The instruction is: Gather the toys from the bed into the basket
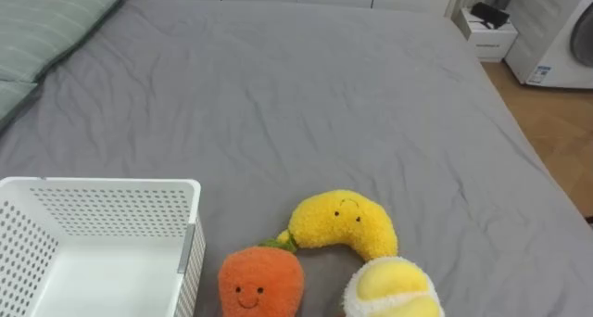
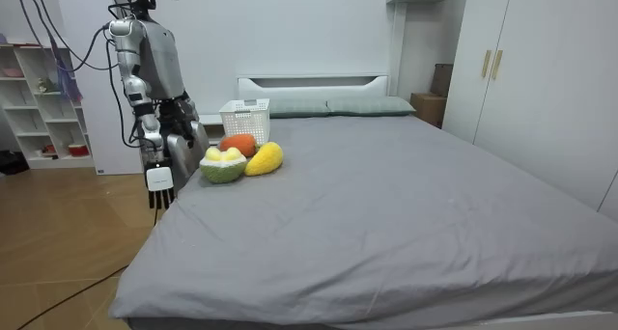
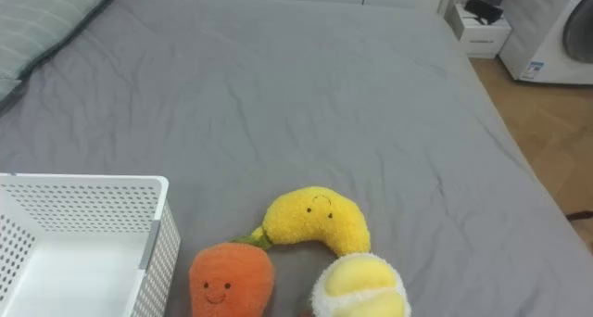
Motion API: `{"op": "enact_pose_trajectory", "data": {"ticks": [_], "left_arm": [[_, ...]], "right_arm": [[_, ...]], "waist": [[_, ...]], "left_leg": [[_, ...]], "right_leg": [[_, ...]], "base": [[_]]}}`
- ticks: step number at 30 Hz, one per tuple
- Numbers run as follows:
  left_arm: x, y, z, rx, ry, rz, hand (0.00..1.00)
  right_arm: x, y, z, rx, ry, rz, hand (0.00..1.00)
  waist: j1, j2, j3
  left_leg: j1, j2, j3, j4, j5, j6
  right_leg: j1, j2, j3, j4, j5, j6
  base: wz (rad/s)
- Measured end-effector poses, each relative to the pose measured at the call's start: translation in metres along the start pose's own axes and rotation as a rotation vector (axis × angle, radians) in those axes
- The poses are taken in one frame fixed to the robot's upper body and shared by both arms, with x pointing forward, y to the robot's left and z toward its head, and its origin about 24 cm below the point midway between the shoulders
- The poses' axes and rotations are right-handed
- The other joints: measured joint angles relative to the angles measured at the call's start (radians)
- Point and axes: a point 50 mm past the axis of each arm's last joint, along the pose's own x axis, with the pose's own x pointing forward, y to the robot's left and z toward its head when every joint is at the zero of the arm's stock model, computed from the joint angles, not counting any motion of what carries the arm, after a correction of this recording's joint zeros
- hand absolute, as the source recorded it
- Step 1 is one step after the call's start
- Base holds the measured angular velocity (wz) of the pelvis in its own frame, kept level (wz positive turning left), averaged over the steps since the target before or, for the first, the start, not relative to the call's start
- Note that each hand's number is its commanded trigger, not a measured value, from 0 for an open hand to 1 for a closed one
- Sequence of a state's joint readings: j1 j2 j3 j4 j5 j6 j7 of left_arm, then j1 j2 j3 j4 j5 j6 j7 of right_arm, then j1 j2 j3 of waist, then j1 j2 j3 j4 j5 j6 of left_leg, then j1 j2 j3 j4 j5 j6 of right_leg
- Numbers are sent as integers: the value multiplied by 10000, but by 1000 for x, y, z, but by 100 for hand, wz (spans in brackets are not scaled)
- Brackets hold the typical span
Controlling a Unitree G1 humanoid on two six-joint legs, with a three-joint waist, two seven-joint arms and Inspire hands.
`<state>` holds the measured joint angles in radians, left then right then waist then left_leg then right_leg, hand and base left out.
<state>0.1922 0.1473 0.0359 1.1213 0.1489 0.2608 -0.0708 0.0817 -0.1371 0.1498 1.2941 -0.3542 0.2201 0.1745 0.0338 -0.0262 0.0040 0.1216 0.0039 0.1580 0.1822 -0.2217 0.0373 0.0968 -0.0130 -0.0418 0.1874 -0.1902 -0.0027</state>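
A grey bed spreads out below the robot's head, its sheet lightly creased. Three plush toys lie close together on the near edge of the bed. The carrot plush, orange with a small smiling face, is just beside the white basket. The banana plush, yellow and curved, also with a face, lies behind it. Its stem end touches the green top of the carrot plush. The round yellow-and-white plush presses against the banana plush's lower end, on the robot's right. In the room view this toy shows a green underside.

The basket stands on the bed to the robot's left of the toys. Its perforated walls are upright, and nothing lies in the part of it that can be seen. None of the toys is inside it.

The room view shows the robot standing upright at the side of the bed, right by the toys and the basket. Its right hand hangs low at its side, next to the mattress edge and apart from the toys. The fingers point down, loose and released, and grasp nothing.

Striped pillows lie at the head of the bed, far to the robot's left. Beyond the far corner of the bed, a white box and a white appliance stand on the wooden floor.
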Motion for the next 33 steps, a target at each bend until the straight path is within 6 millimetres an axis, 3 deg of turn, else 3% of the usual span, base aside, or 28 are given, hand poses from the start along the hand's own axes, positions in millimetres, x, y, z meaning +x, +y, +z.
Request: {"op": "enact_pose_trajectory", "data": {"ticks": [19, 24, 30, 33], "left_arm": [[0, 1, 2, -93, -89, 41, 0], [0, 1, 1, -260, -61, 16, 0], [0, 9, -8, -1187, 94, 207, 0], [-1, 14, -10, -1524, 90, 315, 0]], "right_arm": [[-1, -12, -5, 514, 61, -421, 0], [0, -6, -14, 2222, 258, -231, 0], [1, -6, -33, 6993, 324, -625, 0], [-2, -19, -37, 9098, 27, -967, 0]], "waist": [[-8, 62, 5], [-42, 55, -2], [-431, -57, 23], [-696, -119, 19]], "left_leg": [[-58, 1, -12, -17, -1, -1], [-43, -1, 5, -95, 9, -5], [2, -2, 31, -73, 27, 0], [60, 1, 62, -134, 25, 1]], "right_leg": [[-15, -28, -25, -17, 1, 0], [-53, -44, -1, -1, -1, 0], [-4, -7, -8, -29, 0, -1], [19, -37, 45, -16, 0, 0]], "base": [[0], [-1], [-1], [-4]]}}
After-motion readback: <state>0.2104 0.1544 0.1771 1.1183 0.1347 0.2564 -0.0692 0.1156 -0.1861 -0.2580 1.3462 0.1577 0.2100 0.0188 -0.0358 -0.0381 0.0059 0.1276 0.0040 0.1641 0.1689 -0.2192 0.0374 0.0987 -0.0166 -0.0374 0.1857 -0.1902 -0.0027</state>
